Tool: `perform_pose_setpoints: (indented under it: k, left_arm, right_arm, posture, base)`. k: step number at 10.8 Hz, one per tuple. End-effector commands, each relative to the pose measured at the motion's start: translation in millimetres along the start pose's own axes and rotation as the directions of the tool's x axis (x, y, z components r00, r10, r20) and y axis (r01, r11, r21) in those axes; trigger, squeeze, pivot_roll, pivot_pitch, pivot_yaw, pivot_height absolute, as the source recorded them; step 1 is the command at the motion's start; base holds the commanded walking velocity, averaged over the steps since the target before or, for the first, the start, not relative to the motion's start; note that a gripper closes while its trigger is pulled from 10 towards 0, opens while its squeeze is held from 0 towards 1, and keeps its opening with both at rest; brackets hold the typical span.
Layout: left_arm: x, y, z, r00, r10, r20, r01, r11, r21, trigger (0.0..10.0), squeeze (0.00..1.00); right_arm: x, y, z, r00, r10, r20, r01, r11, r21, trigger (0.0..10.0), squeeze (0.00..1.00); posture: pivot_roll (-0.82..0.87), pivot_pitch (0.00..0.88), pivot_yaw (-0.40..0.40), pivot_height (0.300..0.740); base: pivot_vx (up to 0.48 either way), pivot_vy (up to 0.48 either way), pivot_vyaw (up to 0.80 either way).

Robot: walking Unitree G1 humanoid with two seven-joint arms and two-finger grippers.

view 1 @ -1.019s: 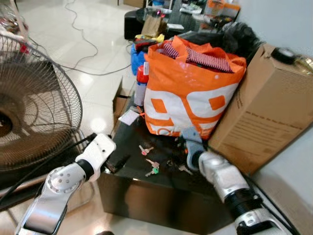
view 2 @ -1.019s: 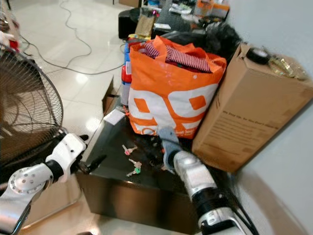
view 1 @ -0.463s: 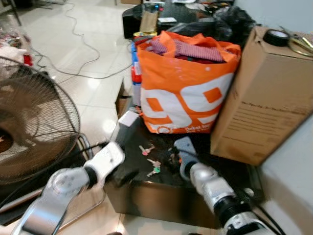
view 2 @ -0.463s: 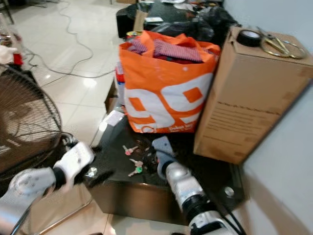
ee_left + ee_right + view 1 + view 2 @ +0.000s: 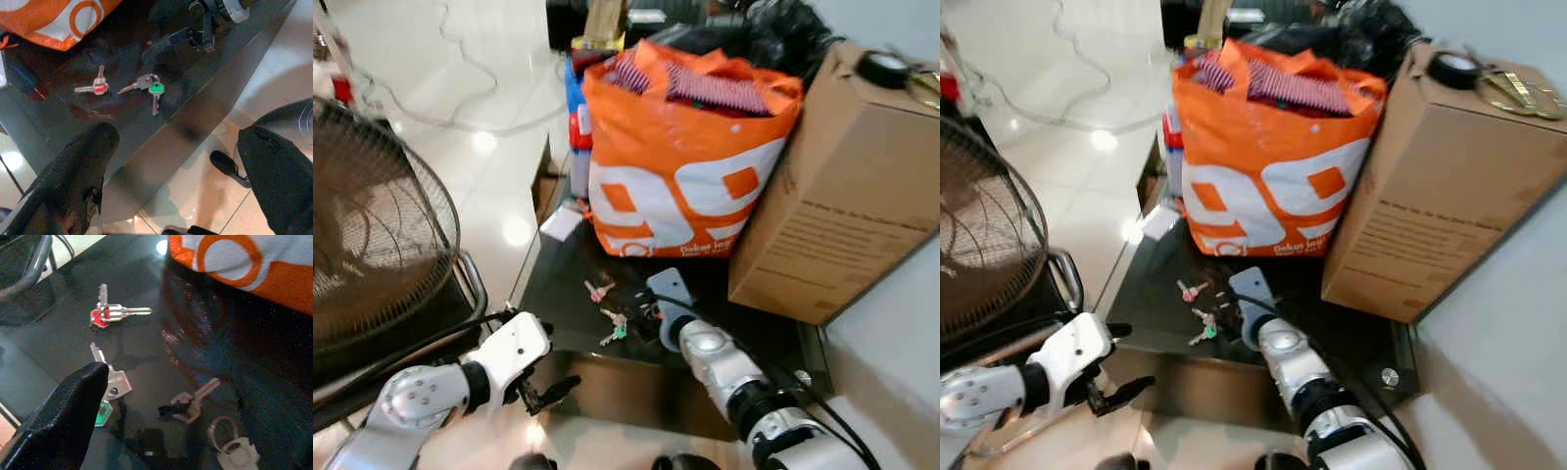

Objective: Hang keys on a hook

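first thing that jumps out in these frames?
The big orange bag stuffed with striped cloth, standing at the back of the dark glass table beside a cardboard box. In front of it lie small bunches of keys: a red-capped set and a green-capped set, with the right gripper low over the table beside them.

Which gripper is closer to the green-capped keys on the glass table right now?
Right. The right gripper sits over the table, just beside the green-capped keys. The left gripper hangs off the table's front edge, higher up and farther away.
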State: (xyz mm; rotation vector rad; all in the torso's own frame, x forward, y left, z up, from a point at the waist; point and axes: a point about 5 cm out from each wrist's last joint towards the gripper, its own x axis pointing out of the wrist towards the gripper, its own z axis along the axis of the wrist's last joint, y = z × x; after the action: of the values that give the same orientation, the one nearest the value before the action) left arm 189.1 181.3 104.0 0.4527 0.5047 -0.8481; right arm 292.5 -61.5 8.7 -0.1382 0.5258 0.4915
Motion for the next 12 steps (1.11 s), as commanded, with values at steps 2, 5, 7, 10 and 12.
perform_pose_setpoints:
  k: [2,5,7,10,12]
  left_arm:
    - [-15.0,-5.3,6.9,1.0,0.009,0.004,-0.009,1.0,0.007,10.0,0.0]
    - [-27.6,-13.7,9.7,1.0,0.028,-0.004,-0.028,1.0,-0.007,10.0,0.0]
    - [-29.0,-19.4,9.7,1.0,0.025,-0.008,-0.025,1.0,-0.018,10.0,0.0]
    - [-29.6,-22.3,9.1,1.0,0.027,-0.016,-0.027,0.999,-0.029,10.0,0.0]
    - [-30.0,-23.2,9.0,0.999,0.028,-0.018,-0.029,0.999,-0.032,10.0,0.0]
  right_arm:
    - [0.4,-2.6,-4.1,0.998,-0.058,-0.001,0.058,0.998,-0.018,10.0,0.0]
    - [1.8,2.0,0.8,0.997,-0.053,0.049,0.052,0.998,0.026,7.3,0.0]
    - [2.3,0.3,-0.1,0.998,-0.052,0.038,0.052,0.998,0.02,2.1,0.0]
    - [0.9,-6.9,-10.1,0.993,-0.114,-0.035,0.114,0.994,-0.001,0.0,0.0]
    - [0.6,-6.0,-13.5,0.993,-0.11,-0.049,0.11,0.994,-0.005,0.0,0.0]
  posture:
    - [0.06,0.187,-0.097,0.74]
    - [0.07,0.199,-0.113,0.74]
    - [0.07,0.195,-0.116,0.74]
    - [0.07,0.196,-0.12,0.74]
    - [0.07,0.194,-0.123,0.74]
  base:
    - [0.0,0.0,0.0]
    - [0.0,0.0,0.0]
    - [0.0,0.0,0.0]
    - [0.0,0.0,0.0]
    - [0.0,0.0,0.0]
